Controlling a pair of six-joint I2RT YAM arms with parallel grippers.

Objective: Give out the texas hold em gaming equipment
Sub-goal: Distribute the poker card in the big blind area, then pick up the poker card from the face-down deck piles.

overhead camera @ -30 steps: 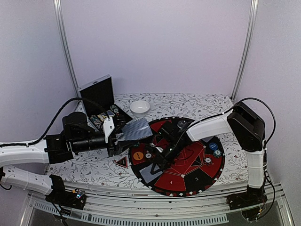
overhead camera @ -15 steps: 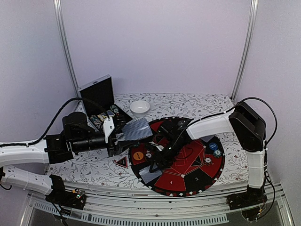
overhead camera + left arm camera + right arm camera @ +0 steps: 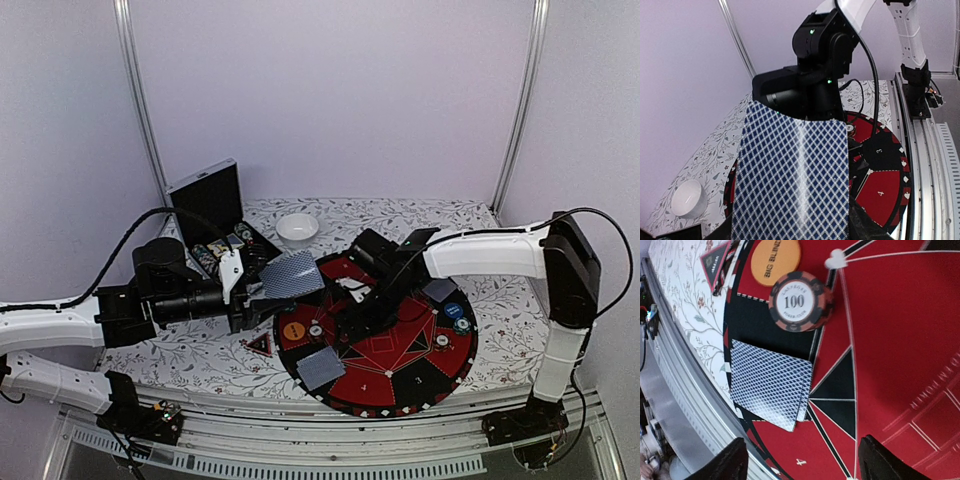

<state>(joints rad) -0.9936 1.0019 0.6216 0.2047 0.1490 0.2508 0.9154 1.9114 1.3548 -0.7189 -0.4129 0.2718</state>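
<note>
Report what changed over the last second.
The right end effector opened, let go of the two face-down cards on the mat at its near-left, and drew back toward the mat's middle. The left end effector kept holding its blue-backed cards. The chips and orange button stayed put.

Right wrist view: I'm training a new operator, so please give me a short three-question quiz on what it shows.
1. True or false: the face-down cards lie on the mat, apart from the chip.
2. Which words are printed on the orange disc? A) Big Blind B) Dealer C) All In
3. Short answer: is the right end effector open or shut, and is anything between its fingers?

Key: 1 true. 2 A. 3 open, nothing between them.
</note>
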